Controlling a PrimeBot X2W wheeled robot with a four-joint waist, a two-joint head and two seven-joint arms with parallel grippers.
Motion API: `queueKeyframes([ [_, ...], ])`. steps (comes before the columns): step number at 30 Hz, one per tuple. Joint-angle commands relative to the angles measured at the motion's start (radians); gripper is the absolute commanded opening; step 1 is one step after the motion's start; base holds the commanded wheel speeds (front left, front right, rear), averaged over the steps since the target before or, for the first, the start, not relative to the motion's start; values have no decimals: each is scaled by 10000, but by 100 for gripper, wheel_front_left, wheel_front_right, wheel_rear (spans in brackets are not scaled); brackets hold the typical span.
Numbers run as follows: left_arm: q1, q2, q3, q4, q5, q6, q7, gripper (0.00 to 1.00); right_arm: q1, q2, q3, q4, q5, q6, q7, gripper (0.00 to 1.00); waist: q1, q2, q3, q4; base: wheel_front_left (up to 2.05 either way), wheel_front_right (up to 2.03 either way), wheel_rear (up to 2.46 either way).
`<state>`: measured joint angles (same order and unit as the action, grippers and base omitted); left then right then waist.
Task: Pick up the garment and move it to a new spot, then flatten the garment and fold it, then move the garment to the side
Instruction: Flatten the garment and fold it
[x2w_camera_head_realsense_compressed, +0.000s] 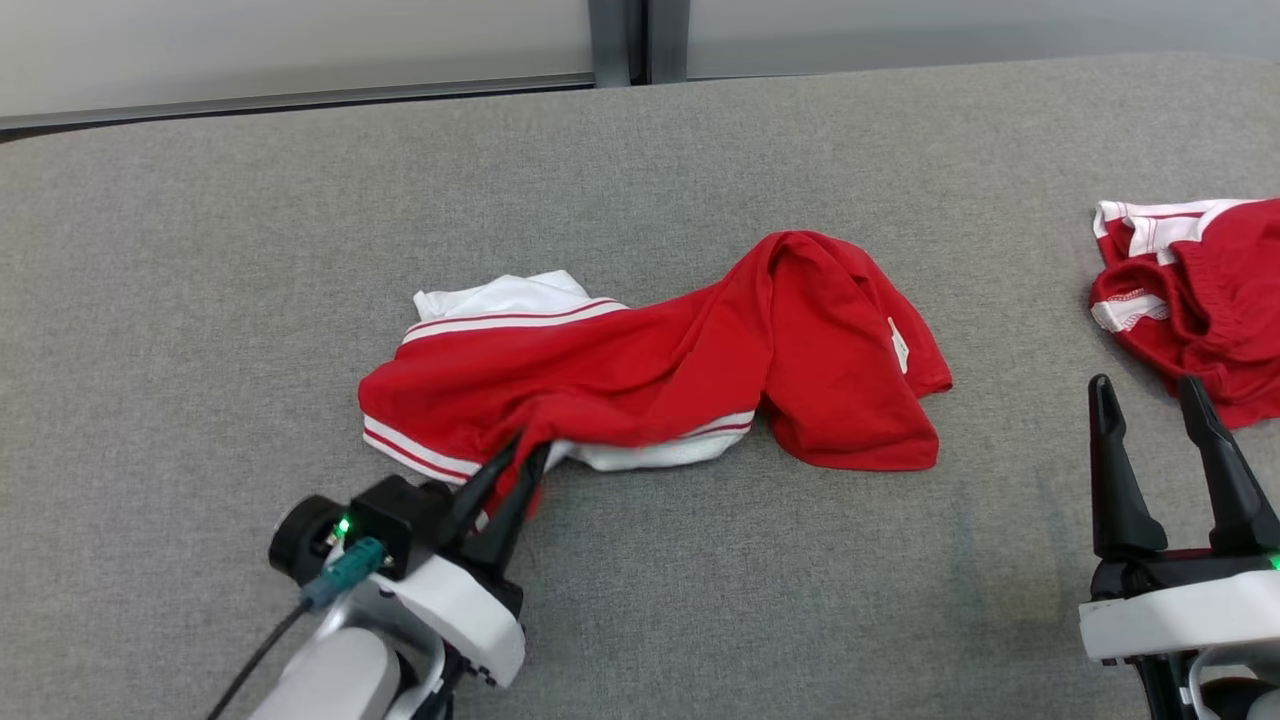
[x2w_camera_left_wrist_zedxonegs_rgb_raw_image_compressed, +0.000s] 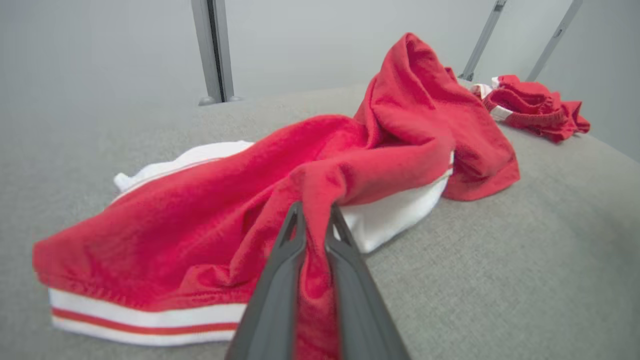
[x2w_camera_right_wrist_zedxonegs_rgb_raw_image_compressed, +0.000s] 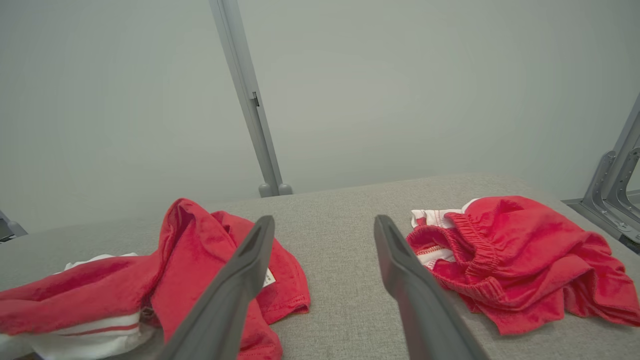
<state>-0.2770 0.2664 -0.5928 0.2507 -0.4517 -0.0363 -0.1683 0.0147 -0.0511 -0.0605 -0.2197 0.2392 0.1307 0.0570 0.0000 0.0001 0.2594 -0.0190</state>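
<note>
A crumpled red garment (x2w_camera_head_realsense_compressed: 690, 360) with white panels and striped trim lies in the middle of the grey padded surface (x2w_camera_head_realsense_compressed: 640, 160). My left gripper (x2w_camera_head_realsense_compressed: 522, 455) is shut on a fold of its near red edge; in the left wrist view, red cloth (x2w_camera_left_wrist_zedxonegs_rgb_raw_image_compressed: 314, 250) is pinched between the two dark fingers. The garment (x2w_camera_left_wrist_zedxonegs_rgb_raw_image_compressed: 380, 145) rises in a hump toward its far right end. My right gripper (x2w_camera_head_realsense_compressed: 1160, 392) stands open at the lower right, nothing between its fingers. The right wrist view shows the garment's right end (x2w_camera_right_wrist_zedxonegs_rgb_raw_image_compressed: 200, 260) to the left of that gripper (x2w_camera_right_wrist_zedxonegs_rgb_raw_image_compressed: 322, 222).
A second crumpled red garment (x2w_camera_head_realsense_compressed: 1200, 300) with white trim and an elastic waistband lies at the right edge, just beyond my right gripper; it also appears as a red heap (x2w_camera_right_wrist_zedxonegs_rgb_raw_image_compressed: 515, 260). A pale wall with grey metal posts (x2w_camera_head_realsense_compressed: 620, 40) runs behind the surface.
</note>
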Motion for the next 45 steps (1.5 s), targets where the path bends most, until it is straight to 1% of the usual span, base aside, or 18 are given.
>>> queueKeyframes([
  [1,-323,181,252,-387,-103,125,12,0,-177,-8,-60,-91,76,0,-69,100,0,-1,96,-6,0,0,0],
  [5,-1000,425,730,-1000,-196,278,196,0,-367,-9,-49,-168,148,0,-79,100,0,-1,399,-116,0,0,0],
  [8,-1652,481,1040,-1002,-362,253,372,0,-572,-9,-71,-214,183,0,-168,100,0,-1,742,-255,0,0,0],
  [11,-2397,478,1295,-514,-603,96,527,0,-805,-10,4,-174,300,0,-288,100,0,-1,1177,-491,0,0,0],
  [14,-3162,323,1489,287,-883,-84,627,0,-1002,-6,120,-11,403,0,-439,100,0,-1,1590,-725,0,0,0],
  [15,-3162,323,1489,287,-883,-84,627,0,-1002,-6,120,-11,403,0,-439,100,0,-1,1590,-725,0,0,0],
  [18,-3886,205,1585,1384,-1148,-315,744,0,-1173,-5,221,169,491,0,-625,100,0,-1,1917,-884,0,0,0],
  [19,-4110,189,1606,1707,-1162,-377,711,11,-1220,-6,242,233,500,0,-699,100,0,-1,2004,-927,0,0,0],
  [20,-4316,142,1662,2016,-1239,-416,604,58,-1252,-7,252,285,494,0,-744,100,0,-1,2072,-957,0,0,0],
  [21,-4470,112,1662,2267,-1258,-475,509,100,-1272,-7,260,335,490,0,-804,100,0,-1,2113,-975,0,0,0],
  [23,-4670,75,1750,2601,-1193,-496,43,100,-1332,-7,279,446,455,0,-883,100,0,-1,2130,-983,0,0,0],
  [25,-4686,26,1901,2772,-1137,-348,-413,100,-1365,-6,285,547,389,0,-905,100,0,-1,2086,-965,0,0,0],
  [29,-4165,-15,2299,2445,-925,-59,-901,100,-1360,-7,234,528,265,0,-924,100,0,-1,1841,-831,0,0,0],
  [31,-3849,-29,2660,1873,-719,197,-961,100,-1291,-8,172,486,195,0,-837,100,0,-1,1687,-697,0,0,0],
  [35,-2684,-102,3607,85,-74,724,-961,100,-1194,-8,81,315,28,0,-674,100,0,-1,1353,-402,0,0,0],
  [38,-1737,-106,4193,-1028,347,976,-956,100,-1123,-10,52,247,-83,0,-518,100,0,-1,1031,-196,0,0,0],
  [40,-1030,-99,4464,-1519,562,1091,-956,100,-1040,-7,68,238,-158,0,-397,100,0,-1,811,-80,0,0,0],
  [45,474,-181,4836,-2357,649,949,-953,100,-758,-10,80,195,-265,0,-133,100,0,-1,233,220,0,0,0],
])
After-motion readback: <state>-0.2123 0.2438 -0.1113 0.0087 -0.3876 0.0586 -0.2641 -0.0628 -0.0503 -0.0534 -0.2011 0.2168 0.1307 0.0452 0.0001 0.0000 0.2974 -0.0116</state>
